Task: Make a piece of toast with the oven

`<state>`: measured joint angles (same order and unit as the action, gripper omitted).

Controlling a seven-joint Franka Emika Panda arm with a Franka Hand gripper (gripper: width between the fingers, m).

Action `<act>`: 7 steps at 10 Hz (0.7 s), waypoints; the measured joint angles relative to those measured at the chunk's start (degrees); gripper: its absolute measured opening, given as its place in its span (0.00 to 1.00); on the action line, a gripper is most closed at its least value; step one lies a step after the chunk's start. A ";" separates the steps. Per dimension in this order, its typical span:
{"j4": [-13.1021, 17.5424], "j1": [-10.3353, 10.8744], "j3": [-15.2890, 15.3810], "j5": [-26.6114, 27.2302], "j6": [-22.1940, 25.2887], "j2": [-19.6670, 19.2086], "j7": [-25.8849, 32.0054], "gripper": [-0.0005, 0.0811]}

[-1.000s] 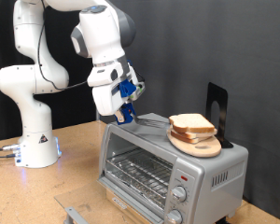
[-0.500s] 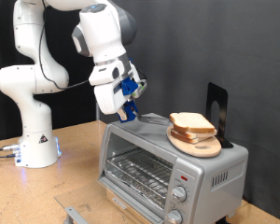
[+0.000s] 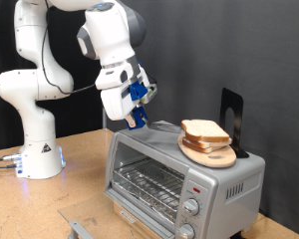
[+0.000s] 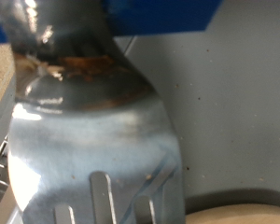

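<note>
Evidently little of the job was done at this moment. The oven (image 3: 179, 177) stood at the table's (image 3: 80, 164) edge toward the exterior view's right, its glass door open and the wire rack inside bare as far as could be seen. The piece of toast (image 3: 204, 130) lay stacked with a second slice on a round wooden board (image 3: 211, 153) on the oven's roof, toward its right-hand end, pale and apparently untoasted; which slice was which could not be told for certain. The gripper (image 3: 136, 118) hung over the left end of the oven roof, closed around the handle of a metal spatula (image 4: 89, 140), whose slotted blade (image 3: 161, 126) reached across the roof toward the board without touching the bread. In the wrist view the blade filled most of the frame, with the grey roof beneath and a curved pale rim at one corner, probably the board. Judging from this, bread loading, door work and knob setting all remained.
</note>
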<state>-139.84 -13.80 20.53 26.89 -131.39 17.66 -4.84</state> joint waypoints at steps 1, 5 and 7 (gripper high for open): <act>0.28 0.00 0.41 -0.59 -0.28 -0.44 -1.43 0.56; 1.61 -0.01 0.61 -0.87 -0.47 -1.28 -2.24 0.56; 1.82 -0.01 0.75 -1.56 -0.46 -1.37 -2.61 0.56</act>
<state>-138.02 -13.81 21.28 25.33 -131.85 16.28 -7.45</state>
